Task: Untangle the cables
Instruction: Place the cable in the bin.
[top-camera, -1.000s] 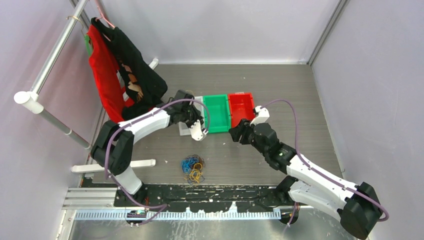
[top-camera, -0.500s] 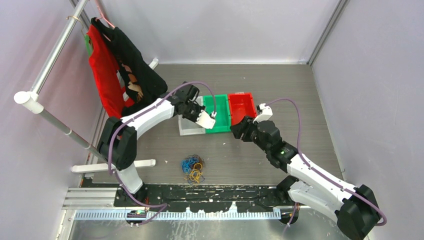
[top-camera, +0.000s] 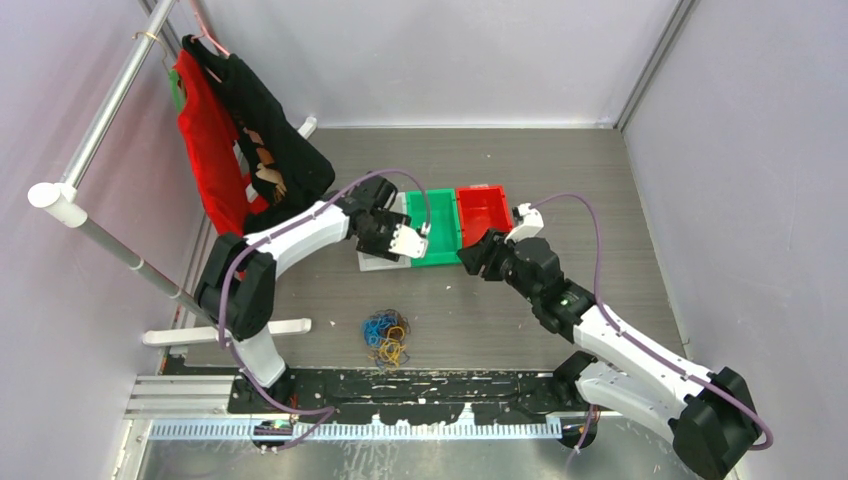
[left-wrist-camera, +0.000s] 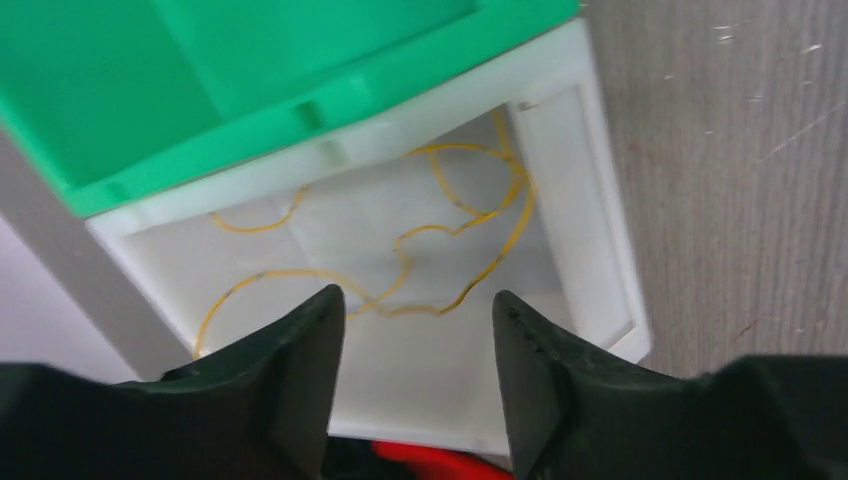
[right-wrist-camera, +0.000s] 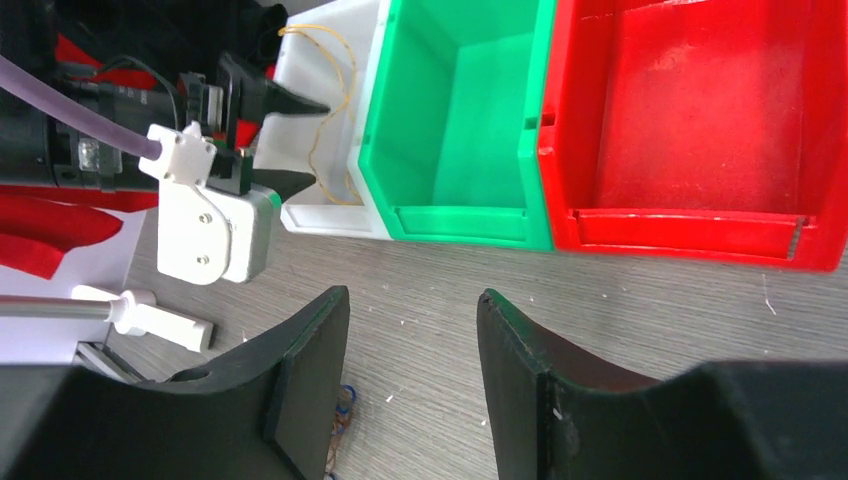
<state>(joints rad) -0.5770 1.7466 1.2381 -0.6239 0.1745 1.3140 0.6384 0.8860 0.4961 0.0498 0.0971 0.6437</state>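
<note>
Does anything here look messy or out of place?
Only the tangle of cables lies loose on the table. The white bin holds a few yellow strands. Nothing looks spilled or broken.

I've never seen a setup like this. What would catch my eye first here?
The bright green bin and red bin sit side by side mid-table, both empty. Beside the green one, the left claw hangs open over a white bin holding yellow strands. Nearer the arm bases lies a small blue-and-yellow tangle of thin cables.
</note>
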